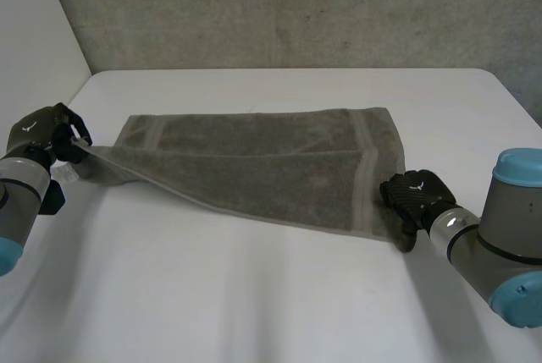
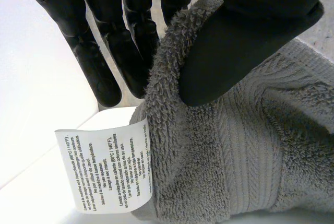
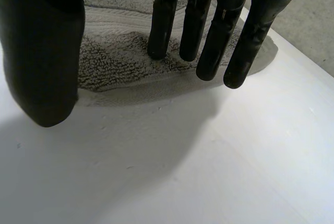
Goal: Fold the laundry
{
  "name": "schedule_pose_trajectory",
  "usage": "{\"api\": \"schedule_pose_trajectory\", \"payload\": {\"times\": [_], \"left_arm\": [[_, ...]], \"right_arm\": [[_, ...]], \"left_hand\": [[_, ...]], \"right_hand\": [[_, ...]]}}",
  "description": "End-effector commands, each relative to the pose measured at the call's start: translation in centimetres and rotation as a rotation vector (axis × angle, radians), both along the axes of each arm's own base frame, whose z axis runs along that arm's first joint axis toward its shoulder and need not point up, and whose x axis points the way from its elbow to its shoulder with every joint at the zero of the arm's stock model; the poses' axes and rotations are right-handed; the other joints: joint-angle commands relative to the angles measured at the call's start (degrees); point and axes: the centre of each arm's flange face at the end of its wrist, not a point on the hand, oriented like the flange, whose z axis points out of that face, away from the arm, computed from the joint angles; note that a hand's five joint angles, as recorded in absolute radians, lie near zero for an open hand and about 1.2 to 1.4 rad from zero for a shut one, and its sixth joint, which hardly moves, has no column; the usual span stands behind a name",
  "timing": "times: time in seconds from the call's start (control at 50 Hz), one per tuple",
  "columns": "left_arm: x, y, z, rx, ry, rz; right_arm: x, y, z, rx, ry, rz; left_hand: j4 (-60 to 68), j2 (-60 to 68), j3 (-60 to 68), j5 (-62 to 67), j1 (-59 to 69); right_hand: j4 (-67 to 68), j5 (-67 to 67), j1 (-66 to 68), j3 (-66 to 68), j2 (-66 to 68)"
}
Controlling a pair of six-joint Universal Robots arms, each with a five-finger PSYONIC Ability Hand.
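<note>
A grey towel (image 1: 262,168) lies spread across the white table (image 1: 279,304). My left hand (image 1: 47,132) is at the towel's left near corner and holds it a little off the table. In the left wrist view the thumb (image 2: 240,46) pinches the towel's hem (image 2: 229,151) against the fingers (image 2: 99,62), and a white care label (image 2: 104,169) hangs from the corner. My right hand (image 1: 415,195) is at the towel's right near corner. Its fingers (image 3: 209,41) are straight, with their tips over the towel's edge (image 3: 115,62), and the thumb (image 3: 42,62) stands apart above bare table.
A concrete wall (image 1: 296,8) rises behind the table's far edge. Bare white tabletop stretches in front of the towel between my two arms.
</note>
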Motion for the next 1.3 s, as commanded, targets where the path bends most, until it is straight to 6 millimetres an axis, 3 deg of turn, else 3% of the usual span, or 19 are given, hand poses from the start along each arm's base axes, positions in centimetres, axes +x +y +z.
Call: {"api": "schedule_pose_trajectory", "payload": {"times": [0.02,0.54,0.6,0.66,0.72,0.78,0.82,0.98,1.1,1.16,1.3], "left_arm": [[0.0,0.0,0.0,0.001,0.0,-0.001],[-0.1,0.0,-0.1,0.001,-0.001,-0.002],[-0.1,0.0,-0.1,0.001,-0.001,-0.002],[-0.1,0.0,-0.1,0.001,-0.001,-0.002],[-0.1,0.0,-0.1,0.001,0.0,-0.002],[-0.1,0.0,-0.1,0.001,-0.001,-0.002],[-0.1,0.0,-0.1,0.001,-0.001,-0.002],[-0.2,0.4,0.4,-0.007,-0.001,-0.007],[-0.5,1.4,1.8,-0.035,-0.002,-0.015],[-0.8,1.9,2.0,-0.038,-0.003,-0.024],[-2.5,5.5,2.8,-0.02,-0.007,-0.135]], "right_arm": [[0.1,-0.3,0.1,-0.008,-0.006,-0.001],[0.8,-1.2,0.3,-0.043,-0.036,0.003],[0.9,-1.2,0.2,-0.042,-0.034,0.006],[1.0,-1.3,0.2,-0.042,-0.039,0.013],[1.0,-1.2,0.4,-0.044,-0.043,0.016],[1.1,-1.2,1.4,-0.061,-0.071,0.008],[0.9,-1.3,3.8,-0.108,-0.121,-0.009],[0.3,-0.9,7.6,-0.172,-0.176,-0.032],[-0.3,0.3,8.3,-0.109,-0.143,-0.016],[-1.6,0.4,8.3,-0.055,-0.116,-0.023],[-2.9,3.5,8.8,0.071,-0.016,0.07]], "left_hand": [[10.2,10.2,10.3,11.4,11.9],[10.2,10.2,10.3,11.4,11.9],[10.2,10.2,10.3,11.4,11.9],[10.2,10.2,10.3,11.4,11.9],[10.2,10.2,10.3,11.4,11.9],[10.2,10.2,10.3,11.4,11.9],[10.2,10.2,10.3,11.4,11.9],[10.2,10.2,10.3,11.4,11.9],[10.2,10.2,10.3,11.4,11.9],[10.2,10.2,10.3,11.4,11.9],[10.2,10.2,10.3,11.4,11.9]], "right_hand": [[1.4,4.5,1.1,1.1,1.7],[2.9,6.0,2.6,2.6,3.2],[12.7,15.8,12.3,12.3,13.0],[43.6,46.8,43.3,43.3,44.0],[43.7,46.9,43.4,43.4,44.1],[43.7,46.9,43.4,43.4,44.1],[43.7,46.9,43.4,43.4,44.1],[43.7,46.9,43.4,43.4,44.1],[43.7,46.9,43.4,43.4,44.1],[43.7,46.9,43.4,43.4,44.1],[43.7,46.9,43.4,43.4,44.1]]}}
